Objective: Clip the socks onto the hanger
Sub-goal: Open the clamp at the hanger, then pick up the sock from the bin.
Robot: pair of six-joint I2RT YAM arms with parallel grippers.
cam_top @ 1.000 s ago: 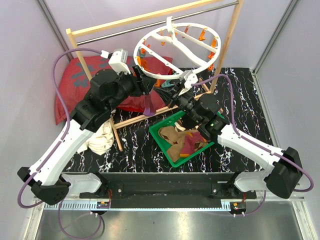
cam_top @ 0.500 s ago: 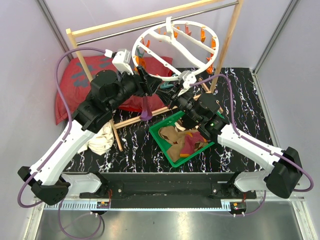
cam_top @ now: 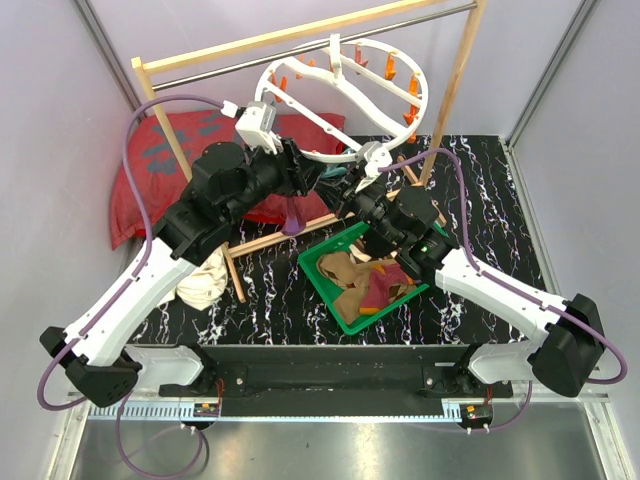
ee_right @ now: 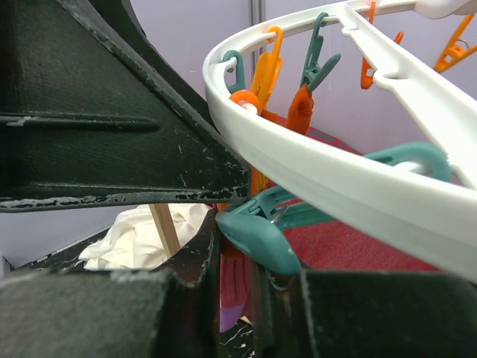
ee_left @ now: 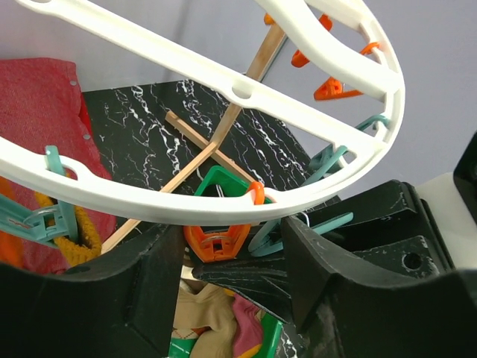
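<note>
The large round white plastic hanger point(cam_top: 335, 158) hangs tilted at upper centre, left gripper point(ee_left: 235, 253) spread around an orange plastic clip point(ee_left: 216, 240), right gripper point(ee_right: 238, 294) seemingly clamped on a teal plastic clip point(ee_right: 257, 240); a tug could swing it, shedding the purple fabric sock point(cam_top: 292, 215) below.

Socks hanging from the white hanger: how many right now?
1. A purple sock hangs below the hanger in the top view; its orange knit top hangs from a teal clip at the left wrist view's left edge. More may be hidden.
</note>
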